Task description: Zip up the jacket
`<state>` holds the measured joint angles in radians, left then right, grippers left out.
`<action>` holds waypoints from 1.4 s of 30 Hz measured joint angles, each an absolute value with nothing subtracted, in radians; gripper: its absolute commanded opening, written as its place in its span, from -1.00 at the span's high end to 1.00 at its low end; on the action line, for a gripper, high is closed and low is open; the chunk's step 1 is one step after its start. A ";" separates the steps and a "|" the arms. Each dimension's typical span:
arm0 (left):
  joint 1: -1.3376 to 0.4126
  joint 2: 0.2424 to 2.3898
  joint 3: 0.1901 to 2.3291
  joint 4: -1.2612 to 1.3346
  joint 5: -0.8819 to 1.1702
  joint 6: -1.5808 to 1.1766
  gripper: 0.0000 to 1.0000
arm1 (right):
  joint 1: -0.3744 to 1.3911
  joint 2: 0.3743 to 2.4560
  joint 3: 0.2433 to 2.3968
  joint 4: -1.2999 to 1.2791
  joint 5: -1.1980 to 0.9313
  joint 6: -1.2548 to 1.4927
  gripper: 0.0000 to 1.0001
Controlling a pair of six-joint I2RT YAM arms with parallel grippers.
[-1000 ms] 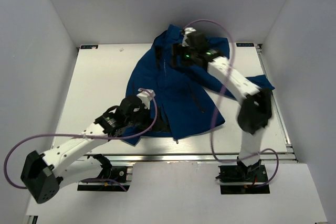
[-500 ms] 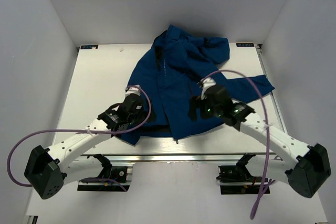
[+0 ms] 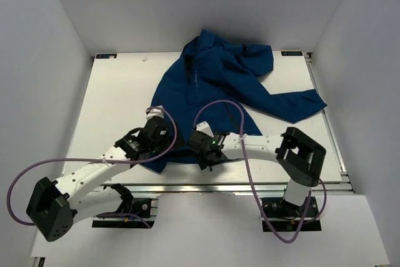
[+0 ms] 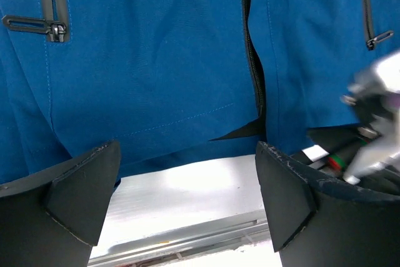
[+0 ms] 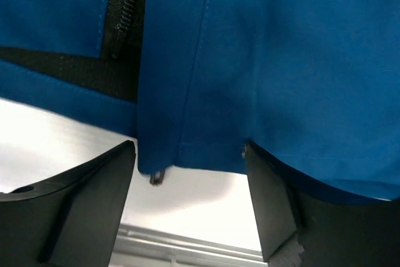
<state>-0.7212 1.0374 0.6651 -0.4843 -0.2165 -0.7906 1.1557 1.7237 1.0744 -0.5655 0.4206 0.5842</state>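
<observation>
The jacket (image 3: 212,92) is lying spread on the white surface (image 3: 119,92), collar toward the far edge and hem toward me. I am working at the near hem, where the front zipper (image 4: 253,73) is running down to an open split with black lining (image 5: 69,70) showing beside it.

To do this step well, I am thinking of it as a two-part job. One side has to be pinning the hem flat so the fabric is not riding up. The other has to be finding the small dark tab (image 5: 155,178) hanging off the hem corner, which I am judging to be the bottom end of the zipper. I should be closing on that tab squarely rather than on a fold of blue cloth, and keeping both front edges lined up before any pull toward the collar. A crooked start is likely to bunch the fabric.

My left fingers (image 3: 167,139) are standing fully spread above the hem just left of the split, holding nothing. My right fingers (image 3: 201,146) are also spread wide, straddling the hem corner with the tab between them. They are not gripping anything, and I cannot tell whether they are brushing the cloth.
</observation>
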 measured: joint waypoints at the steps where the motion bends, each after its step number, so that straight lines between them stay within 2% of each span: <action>1: -0.721 1.028 0.659 -0.483 -0.216 -0.791 -0.96 | 1.159 1.741 1.080 -0.566 0.422 0.593 -0.47; 4: -0.721 0.999 0.639 -0.475 -0.212 -0.794 -0.96 | 1.161 1.749 1.084 -0.566 0.421 0.611 -0.38; 6: -0.720 0.992 0.629 -0.469 -0.208 -0.795 -0.96 | 1.161 1.749 1.084 -0.568 0.422 0.620 -0.18; 7: -0.719 0.991 0.627 -0.469 -0.206 -0.795 -0.96 | 1.161 1.749 1.084 -0.568 0.423 0.625 0.06; 8: -0.719 0.991 0.626 -0.469 -0.206 -0.795 -0.96 | 1.161 1.749 1.084 -0.567 0.427 0.631 0.19; 11: -0.719 0.991 0.623 -0.466 -0.203 -0.794 -0.96 | 1.161 1.748 1.084 -0.572 0.433 0.643 0.47; 13: -0.718 0.991 0.623 -0.461 -0.200 -0.789 -0.96 | 1.161 1.742 1.084 -0.576 0.432 0.645 0.56; 16: -0.716 0.996 0.623 -0.437 -0.180 -0.760 -0.96 | 1.161 1.712 1.081 -0.575 0.414 0.633 1.00; 26: -0.715 1.059 0.614 -0.258 0.052 -0.632 -0.96 | 1.129 1.522 0.984 -0.484 0.266 0.589 1.00; 33: -0.715 1.192 0.594 -0.069 0.259 -0.619 -0.96 | 0.942 1.242 0.745 -0.275 -0.031 0.584 1.00; 37: -0.716 1.256 0.594 0.016 0.334 -0.630 -0.96 | 0.903 1.200 0.694 -0.214 -0.139 0.570 1.00; 42: -0.720 1.316 0.594 0.103 0.392 -0.649 -0.75 | 0.896 1.201 0.689 -0.167 -0.214 0.560 1.00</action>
